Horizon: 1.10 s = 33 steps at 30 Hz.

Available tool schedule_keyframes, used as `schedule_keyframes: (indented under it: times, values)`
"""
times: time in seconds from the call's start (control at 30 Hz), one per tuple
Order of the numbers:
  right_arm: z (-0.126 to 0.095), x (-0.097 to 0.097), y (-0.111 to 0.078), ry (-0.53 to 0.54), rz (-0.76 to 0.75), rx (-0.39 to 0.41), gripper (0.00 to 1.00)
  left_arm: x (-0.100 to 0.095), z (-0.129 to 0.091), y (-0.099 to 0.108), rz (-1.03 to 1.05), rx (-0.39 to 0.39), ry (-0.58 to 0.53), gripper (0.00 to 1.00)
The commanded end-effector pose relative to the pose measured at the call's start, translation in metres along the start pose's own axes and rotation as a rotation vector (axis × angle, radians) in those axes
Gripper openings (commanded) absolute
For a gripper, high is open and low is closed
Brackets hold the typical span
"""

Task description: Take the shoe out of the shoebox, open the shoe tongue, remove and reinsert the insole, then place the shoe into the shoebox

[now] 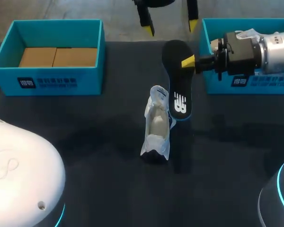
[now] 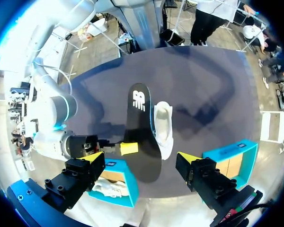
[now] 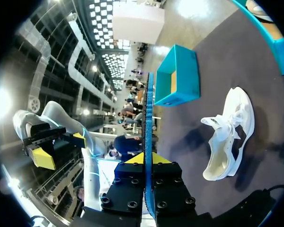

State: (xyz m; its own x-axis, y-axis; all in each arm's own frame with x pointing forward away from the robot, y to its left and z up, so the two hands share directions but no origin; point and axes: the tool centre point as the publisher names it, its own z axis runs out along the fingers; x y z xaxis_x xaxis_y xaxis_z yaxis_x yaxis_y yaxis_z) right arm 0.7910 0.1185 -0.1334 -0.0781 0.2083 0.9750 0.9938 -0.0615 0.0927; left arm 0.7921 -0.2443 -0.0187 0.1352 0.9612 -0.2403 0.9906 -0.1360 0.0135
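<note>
Clearly the right gripper [image 1: 188,61] is pinched tight on the black insole [image 1: 178,90], holding it beside the white shoe [image 1: 157,125]. The shoe lies on the table [image 1: 109,142] between the left shoebox [image 1: 47,80] and the right shoebox [image 1: 217,85]. The left gripper [image 1: 170,26] hovers with fingers spread wide, holding nothing.

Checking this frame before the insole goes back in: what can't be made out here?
Head view: the right shoebox's inside, mostly covered by the right arm and cut off by the edge.
Right wrist view: the insole's faces; it sits edge-on in the right gripper.
Head view: the shoe's toe interior, hidden under its upper.
</note>
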Motion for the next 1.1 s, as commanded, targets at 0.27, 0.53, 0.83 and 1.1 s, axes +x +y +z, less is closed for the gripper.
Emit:
schedule_keyframes:
  times: [0.27,0.53,0.83,1.1]
  values:
    - [-0.008,0.005,-0.004,-0.007,-0.002,-0.039,0.0,0.024,0.016,-0.014,-0.008,-0.036,-0.294,1.0]
    - [-0.009,0.008,-0.003,-0.007,-0.001,-0.049,0.0,0.038,0.029,-0.017,-0.087,-0.109,-0.499,1.0]
    - [-0.011,0.012,-0.003,-0.019,-0.001,-0.047,0.0,0.046,0.037,-0.019,-0.12,-0.144,-0.743,1.0]
    - [-0.012,0.015,-0.003,-0.027,-0.003,-0.048,0.0,0.055,0.047,-0.02,-0.136,-0.175,-0.988,1.0]
